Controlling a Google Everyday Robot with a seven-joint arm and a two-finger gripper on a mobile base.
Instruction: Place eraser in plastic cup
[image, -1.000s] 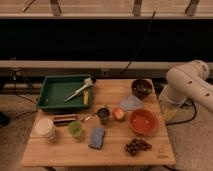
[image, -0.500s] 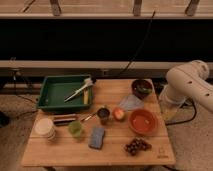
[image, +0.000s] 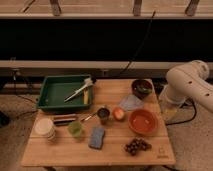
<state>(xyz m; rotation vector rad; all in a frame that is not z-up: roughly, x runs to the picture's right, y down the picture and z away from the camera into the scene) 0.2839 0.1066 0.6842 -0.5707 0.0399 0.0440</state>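
Your wooden table (image: 115, 152) fills the lower middle of the view, with everything spread across its top. The white arm (image: 192, 82) is folded up off the table's right edge, level with the back corner. You can see the gripper from here; it sits at the end of that arm, clear of the tabletop, with its fingers spread.

At the back left you have a green tray (image: 65, 78) holding a long-handled brush (image: 79, 90) laid diagonally. Toward the front right sits an orange bowl (image: 142, 121), and behind it, near the back edge, a dark bowl (image: 142, 88) with something green inside. Between those two lies a pale blue-grey sheet (image: 131, 103).

A stack of white bowls (image: 44, 128) stands at the left edge, in front of the tray. A blue-grey sponge (image: 97, 137) lies near the front, left of centre.

The eraser (image: 65, 120) lies flat on the wood, lengthwise left to right, in front of the tray and just right of the white bowls. It is outside the plastic cup (image: 75, 129), which stands upright just beside it, toward the front.

A bunch of grapes (image: 137, 145) rests in front of the orange bowl. A dark cup (image: 103, 114) stands mid-table, with a round orange fruit (image: 118, 114) just to its right.
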